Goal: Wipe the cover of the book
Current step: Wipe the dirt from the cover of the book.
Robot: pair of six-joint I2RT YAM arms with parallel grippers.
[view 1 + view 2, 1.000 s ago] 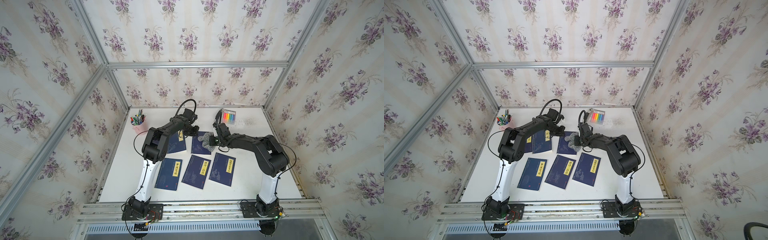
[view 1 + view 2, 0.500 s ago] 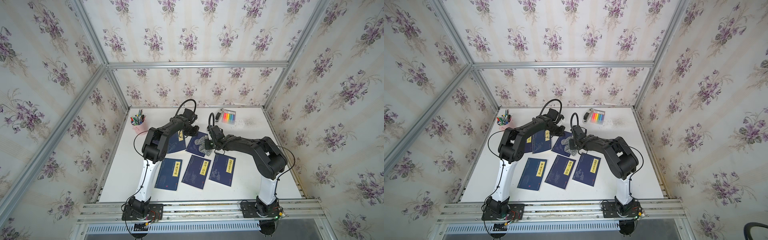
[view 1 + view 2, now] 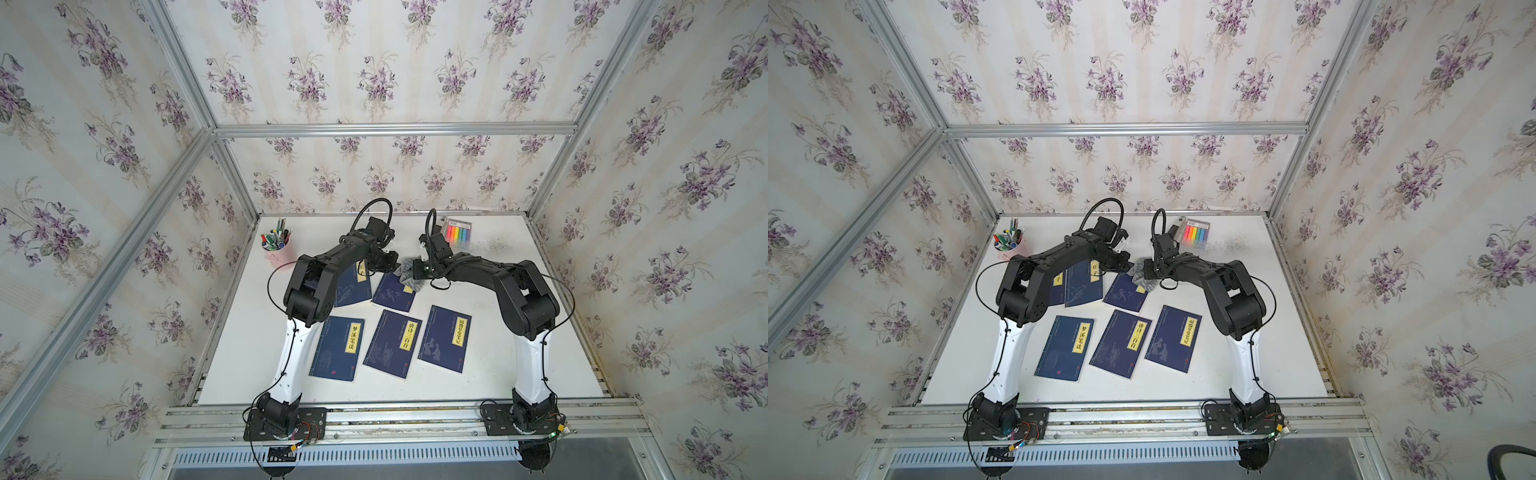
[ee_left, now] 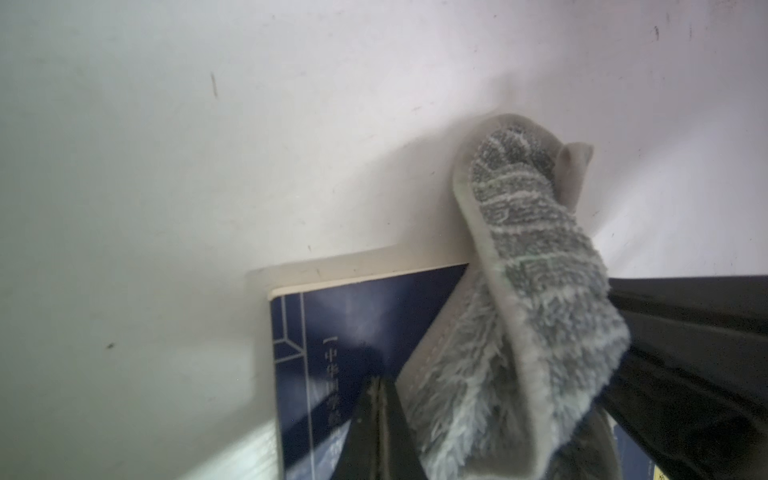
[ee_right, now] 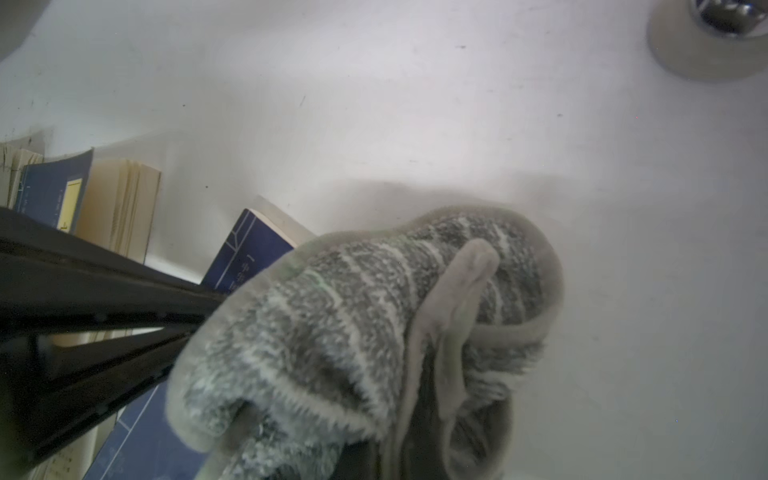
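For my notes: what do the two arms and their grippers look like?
Both arms match: left arm and right arm have a white lower link, then bulky black joints and upper links. A looped cable arches over each wrist, and a thin cable trails up from each black base plate. The left gripper and right gripper are black. No markings show.

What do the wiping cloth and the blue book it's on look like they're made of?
The cloth looks like plush microfibre, grey with pale stripes and a stitched hem: fuzzy pile shows. The book seems paperback, a smooth navy card cover over cream page edges.
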